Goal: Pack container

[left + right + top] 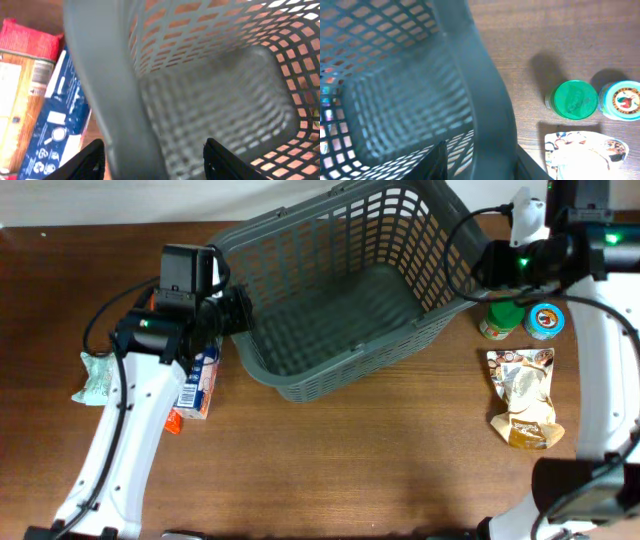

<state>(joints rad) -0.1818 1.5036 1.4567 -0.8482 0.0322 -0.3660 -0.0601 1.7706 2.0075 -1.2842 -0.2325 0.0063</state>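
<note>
The container (322, 376) is a large dark grey lattice basket, standing askew at the back middle of the table, with nothing in it. My left gripper (238, 310) is open and straddles its left rim (115, 90), with wide gaps between the fingers (155, 152). My right gripper (487, 268) is at the right rim (480, 85). Its fingers (480, 161) sit close on either side of the rim, the outer one touching it, but are part open, not shut on it.
Left of the basket lie a blue and white carton (200, 380) (55, 125), a red-topped packet (175, 421) (20, 75) and a pale green packet (100, 376). To the right stand a green-lidded jar (502, 320) (572, 100), a blue-lidded can (545, 320) (622, 100) and a snack bag (522, 396) (580, 155).
</note>
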